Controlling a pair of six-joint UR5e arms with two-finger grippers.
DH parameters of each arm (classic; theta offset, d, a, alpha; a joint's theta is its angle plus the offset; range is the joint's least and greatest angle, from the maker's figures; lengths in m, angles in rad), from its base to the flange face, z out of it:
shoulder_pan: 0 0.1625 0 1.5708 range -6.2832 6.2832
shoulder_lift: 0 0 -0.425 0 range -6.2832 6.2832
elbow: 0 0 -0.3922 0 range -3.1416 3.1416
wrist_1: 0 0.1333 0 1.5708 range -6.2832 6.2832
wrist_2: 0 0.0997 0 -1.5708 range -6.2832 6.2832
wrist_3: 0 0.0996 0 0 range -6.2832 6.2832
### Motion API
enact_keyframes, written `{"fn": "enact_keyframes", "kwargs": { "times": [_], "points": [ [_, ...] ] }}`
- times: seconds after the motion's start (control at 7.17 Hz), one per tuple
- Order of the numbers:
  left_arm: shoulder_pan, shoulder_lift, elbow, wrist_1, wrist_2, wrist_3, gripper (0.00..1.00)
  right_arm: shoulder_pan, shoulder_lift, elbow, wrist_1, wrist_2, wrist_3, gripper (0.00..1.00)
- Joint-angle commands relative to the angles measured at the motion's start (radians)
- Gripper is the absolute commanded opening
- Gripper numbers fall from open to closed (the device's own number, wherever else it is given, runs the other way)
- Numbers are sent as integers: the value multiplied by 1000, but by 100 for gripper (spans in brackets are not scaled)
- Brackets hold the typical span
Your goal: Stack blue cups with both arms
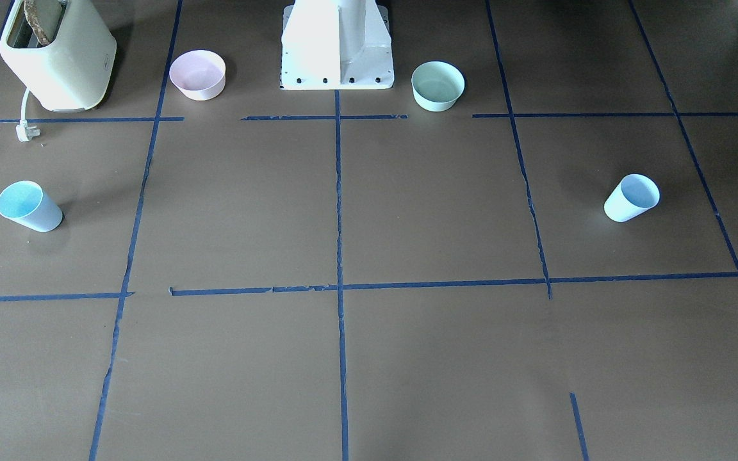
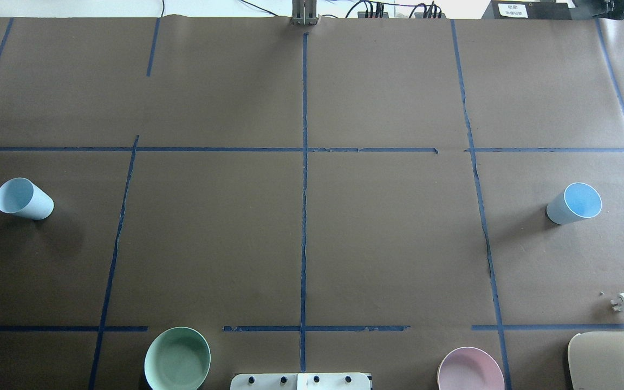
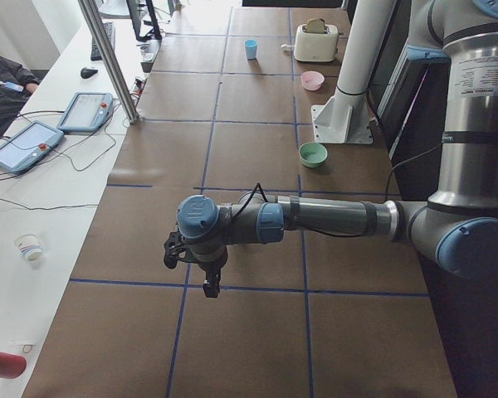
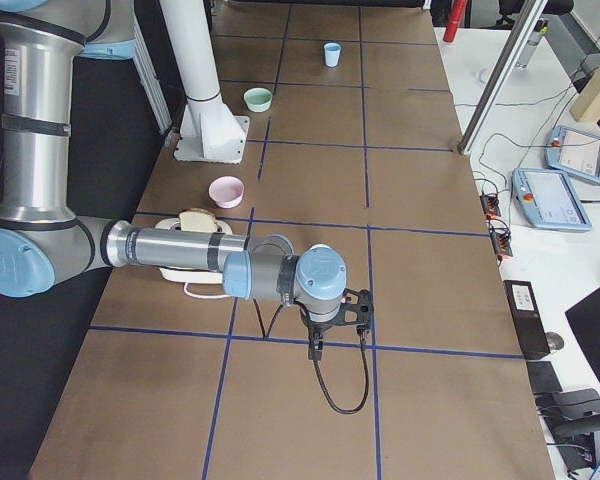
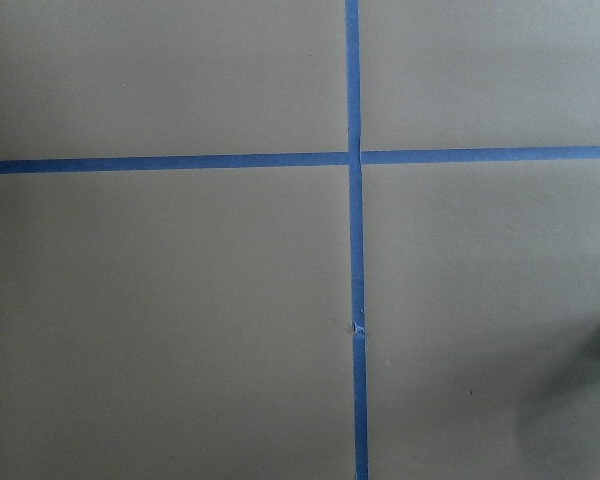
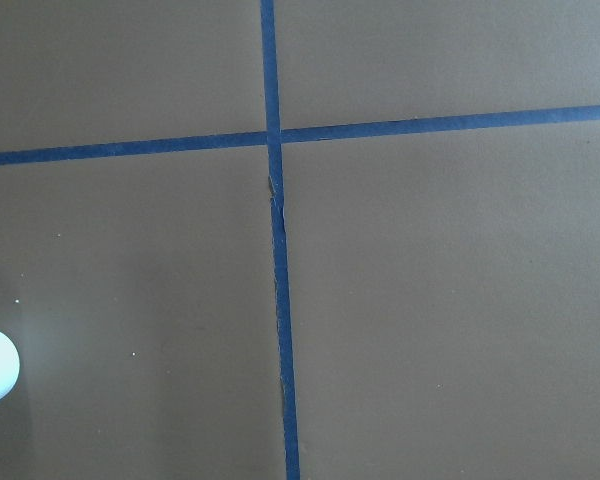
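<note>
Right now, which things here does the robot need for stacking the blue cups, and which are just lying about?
Needed for the job:
blue cup on the robot's left
blue cup on the robot's right
left arm
right arm

Just lying about:
green bowl
pink bowl
toaster
plug, lying loose on the table

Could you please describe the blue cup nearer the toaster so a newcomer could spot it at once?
Start at the cream toaster on the robot's right. Farther from the robot stands the blue cup, upright. Unlike the wide pink bowl nearby, it is narrow, sky-blue inside.
</note>
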Motion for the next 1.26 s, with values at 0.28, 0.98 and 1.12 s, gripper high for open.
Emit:
{"fn": "enact_keyframes", "kwargs": {
  "times": [0.28,0.98,1.12],
  "points": [
    [0,-2,-1,-2,0,2,100,2,4,2,0,0,0,99],
    [2,-3,-36,-5,-2,-9,100,2,10,5,0,1,1,99],
    [5,-2,-81,-6,-2,-9,100,2,12,5,0,1,1,100]
  ]
}}
